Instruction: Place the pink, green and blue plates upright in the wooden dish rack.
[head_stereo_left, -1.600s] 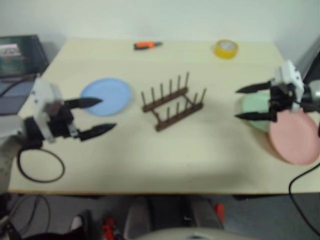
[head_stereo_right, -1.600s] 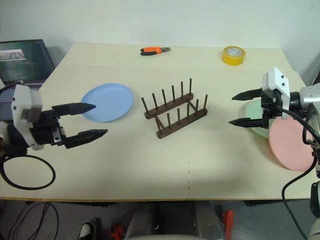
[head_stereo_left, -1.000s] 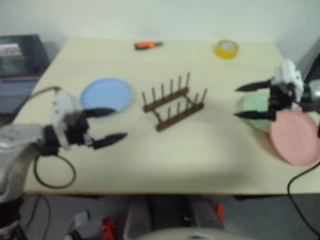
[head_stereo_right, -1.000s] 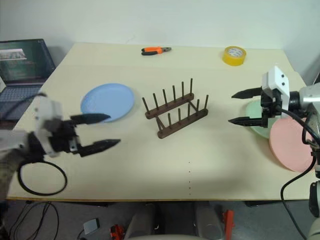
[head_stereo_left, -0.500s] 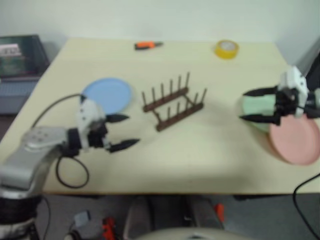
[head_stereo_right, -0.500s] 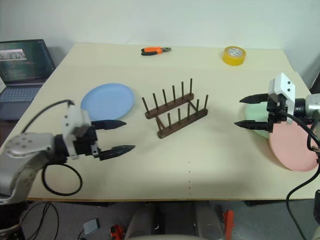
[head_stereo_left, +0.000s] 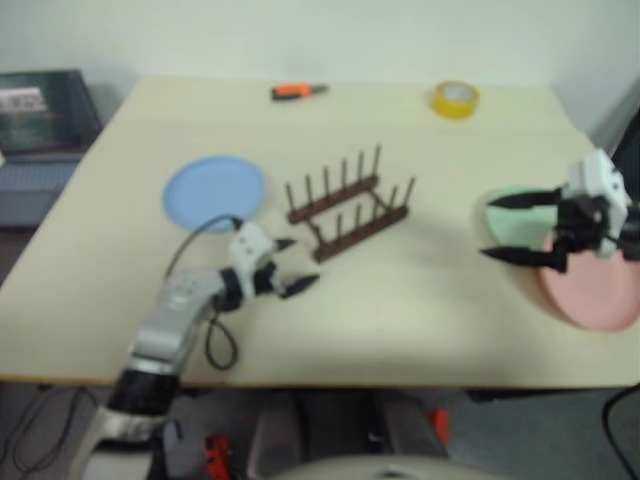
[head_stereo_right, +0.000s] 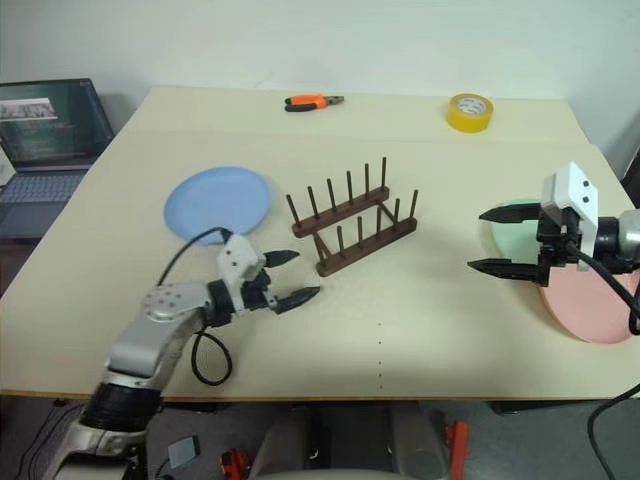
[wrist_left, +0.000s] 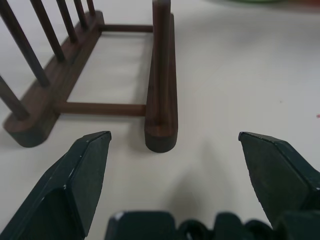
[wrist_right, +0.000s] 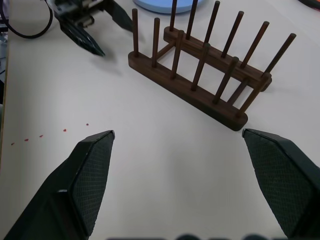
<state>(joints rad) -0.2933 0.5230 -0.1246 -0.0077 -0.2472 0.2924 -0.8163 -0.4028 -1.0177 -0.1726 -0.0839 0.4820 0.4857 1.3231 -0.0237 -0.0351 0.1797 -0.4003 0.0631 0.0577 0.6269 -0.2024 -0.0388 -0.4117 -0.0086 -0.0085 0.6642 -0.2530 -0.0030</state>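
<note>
left gripper (head_stereo_right: 290, 277): fingers spread wide, nothing in them, low over the table (head_stereo_right: 400, 330) just off the rack's near-left end
right gripper (head_stereo_right: 490, 240): fingers apart too, empty, over the green plate's edge
wooden dish rack (head_stereo_right: 352, 229): mid-table, no plates in it
blue plate (head_stereo_right: 217, 203): flat, toward the left edge
green plate (head_stereo_right: 512, 222): flat near the right edge, partly under the pink plate (head_stereo_right: 590, 305)

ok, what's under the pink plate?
The pink plate lies on the table, its far edge overlapping the green plate. The covered part of the green plate is hidden, and so is anything else beneath the pink one.
</note>
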